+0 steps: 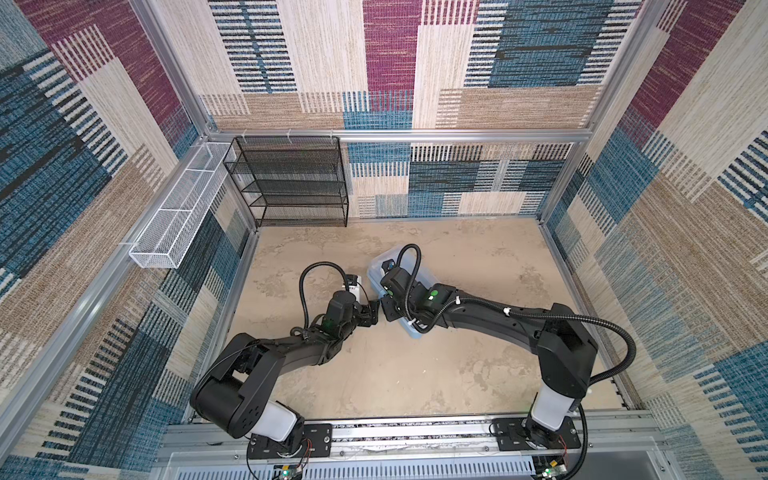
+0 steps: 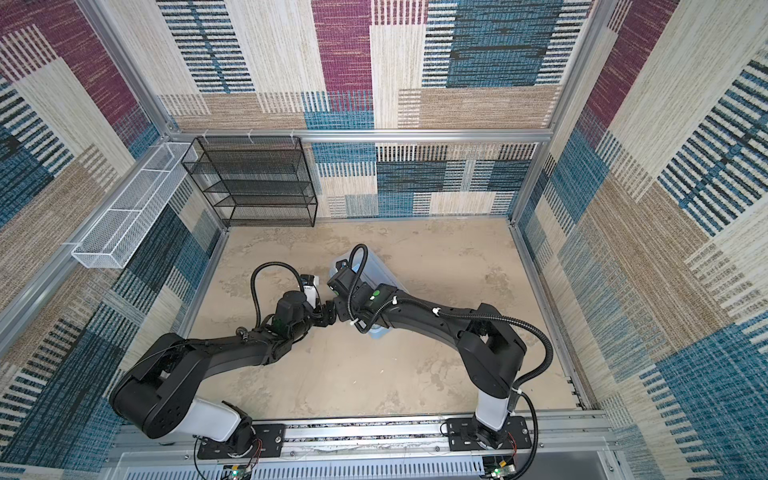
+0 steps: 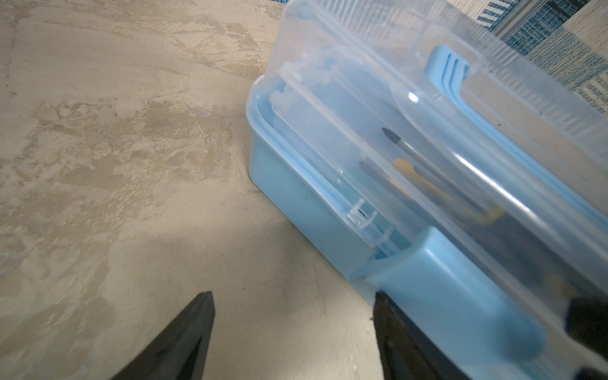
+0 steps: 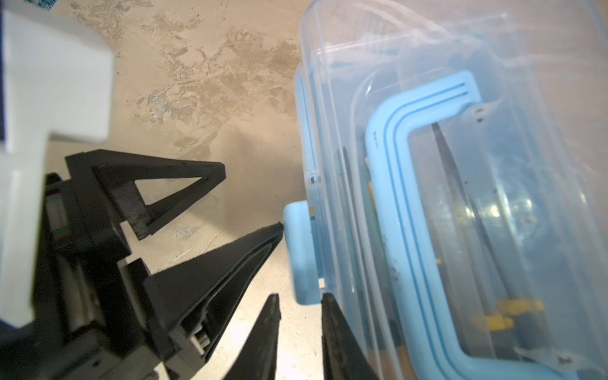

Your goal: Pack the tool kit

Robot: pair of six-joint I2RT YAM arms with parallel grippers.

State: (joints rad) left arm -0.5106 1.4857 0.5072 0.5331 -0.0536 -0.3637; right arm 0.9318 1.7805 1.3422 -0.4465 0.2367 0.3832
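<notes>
1. Two arms reach in from the near edge and meet near the middle of the table (image 1: 457, 374), wrists bent toward each other.
2. We see the left gripper (image 1: 374, 309) low over the table and aimed at the long side of the tool box (image 1: 375, 274). Its jaws stand wide apart and grasp nothing. One fingertip (image 4: 279, 227) touches the blue latch (image 4: 301, 250), and the other hangs over bare table.
3. We see the right arm stretched across the box, hiding much of it in both top views. The right gripper (image 4: 300, 297) points at the same latch from the other end. Its jaws are only a narrow gap apart, with the latch's end at that gap. One finger lies against the box wall, the other stands just clear of the latch, and nothing is pinched.
4. We find the box on the table just past the middle, set at a slant. The clear lid (image 3: 362, 82) sits on it and the blue handle (image 4: 391, 197) lies flat against the lid. The tools (image 3: 424, 154) show only as blurred shapes through the plastic.
5. We note a black rack (image 1: 286, 183) at the back wall and a white basket (image 1: 166, 224) on the left rail, both well apart from the arms.
</notes>
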